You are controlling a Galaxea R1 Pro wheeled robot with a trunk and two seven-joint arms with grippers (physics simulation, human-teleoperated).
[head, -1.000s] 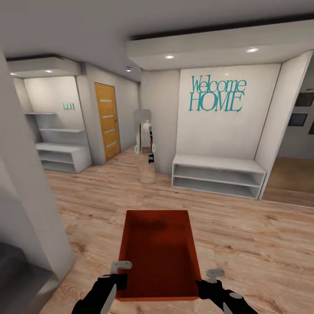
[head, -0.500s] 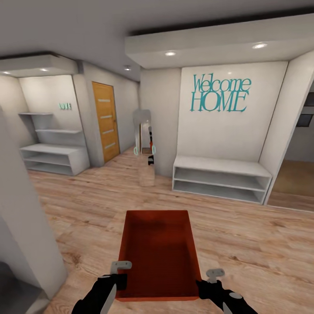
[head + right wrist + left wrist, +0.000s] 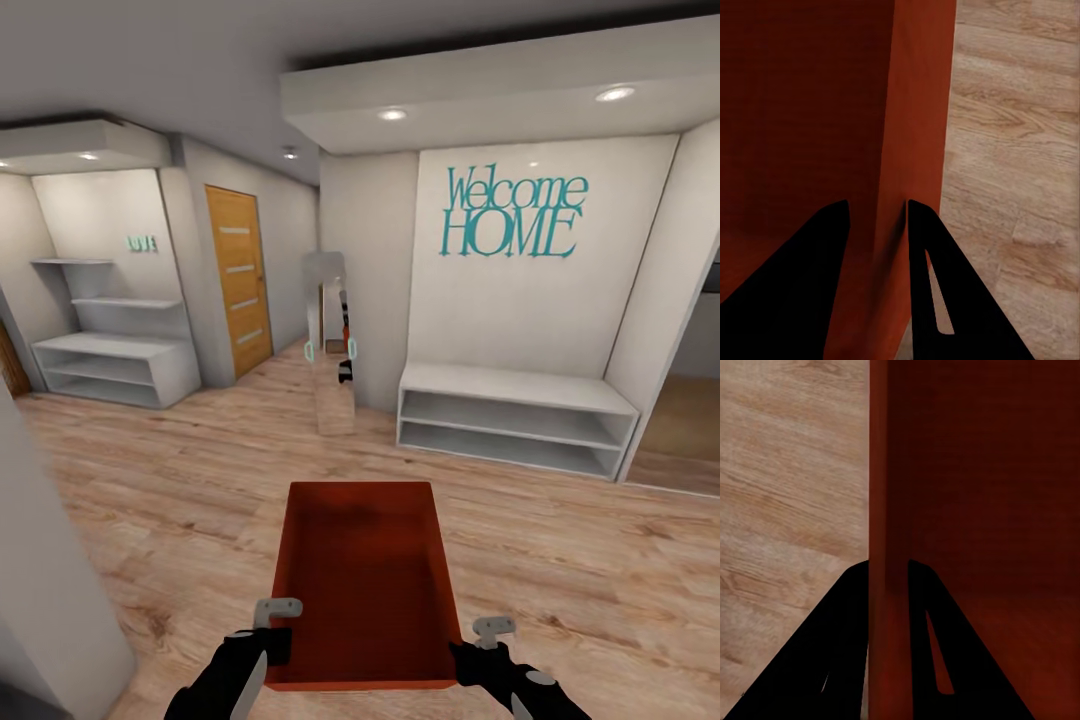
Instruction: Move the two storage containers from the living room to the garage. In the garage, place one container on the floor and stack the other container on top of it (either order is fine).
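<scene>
Nearest the camera, the left gripper [image 3: 277, 628] and right gripper [image 3: 478, 642] each pinch a side wall of the orange-red storage container [image 3: 365, 585], fingers closed on the thin rim, which keeps the box level out front for carrying. Below lies wood plank floor [image 3: 180, 500]. Beyond stand a white bench shelf [image 3: 515, 418], a tall mirror [image 3: 333, 345], and a wooden door [image 3: 240, 280] farther off.

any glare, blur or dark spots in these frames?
Head view: sharp, evenly lit by recessed ceiling spotlights, no glare; soft shadow inside the orange-red open storage container. Left wrist view: container interior very dark, black fingers mere silhouettes. Right wrist view: the same, fingers black, wood plank floor slightly soft.
</scene>
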